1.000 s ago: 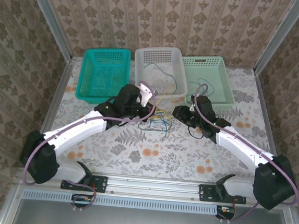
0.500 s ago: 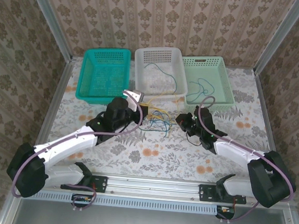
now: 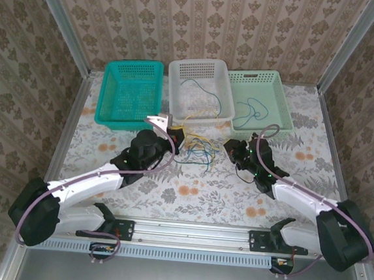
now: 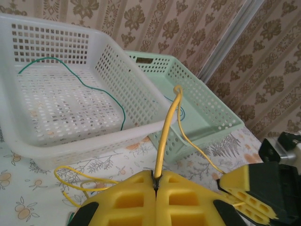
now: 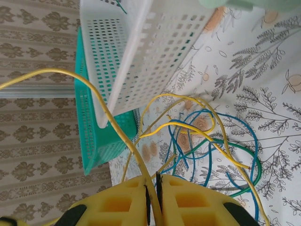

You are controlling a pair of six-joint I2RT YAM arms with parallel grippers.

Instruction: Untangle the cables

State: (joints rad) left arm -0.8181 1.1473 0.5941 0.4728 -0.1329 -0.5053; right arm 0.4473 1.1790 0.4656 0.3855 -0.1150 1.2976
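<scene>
A tangle of yellow, blue and dark green cables point(image 3: 196, 152) lies on the floral table between my two grippers. The left gripper point(image 3: 174, 134) is shut on a yellow cable point(image 4: 165, 136), which rises from its pads point(image 4: 136, 193) and bends down toward the right gripper point(image 4: 263, 183). My right gripper point(image 3: 230, 146) is shut on a yellow cable point(image 5: 113, 117) that arcs up to the left. Past its fingertips point(image 5: 188, 197) lie blue loops point(image 5: 225, 141) and a dark green strand point(image 5: 237, 151). One dark green cable point(image 4: 101, 92) lies in the white basket.
Three baskets stand in a row at the back: teal point(image 3: 106, 90), white point(image 3: 180, 70) and light green point(image 3: 279, 96), the last holding a blue cable point(image 3: 255, 110). Patterned walls close in the table's sides. Open tabletop lies in front of the tangle.
The left arm has shifted slightly to the left, its gripper still holding the yellow cable. The right gripper has shifted slightly nearer and closed on a yellow strand.
</scene>
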